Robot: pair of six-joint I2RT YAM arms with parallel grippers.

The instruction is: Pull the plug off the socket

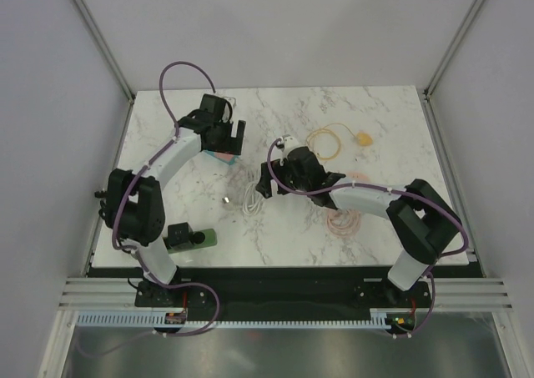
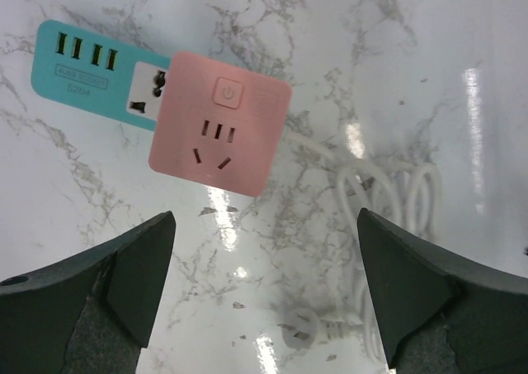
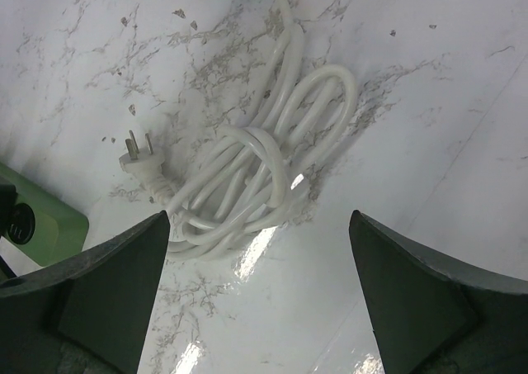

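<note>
Two grippers hang over the marble table (image 1: 375, 111), and both have their jaws spread wide with nothing between them. The left gripper (image 2: 264, 254) sits over the left part of the table, and in its wrist view we look straight down on a pink socket block (image 2: 221, 134) with a power button and five slots on its face. That block overlaps the right end of a teal power strip (image 2: 91, 68), covering part of it; we cannot tell whether it is plugged into the strip or only lying on it. A white cable (image 2: 388, 192) leaves the teal power strip at its right end and runs into loose loops, and its white plug (image 2: 301, 329) lies bare on the marble between the left gripper's fingers, apart from both sockets. The right gripper (image 3: 257, 225) hovers near the middle of the table, above the bundled loops of the same cable, with the two-pin plug lying flat just left of the coil. A green device (image 3: 41, 217) rests at the left edge of the right wrist view. In the top view, a yellow cord (image 1: 329, 140) lies behind the right arm and a pale pink cord (image 1: 342, 222) nearer, beside the right arm.
</note>
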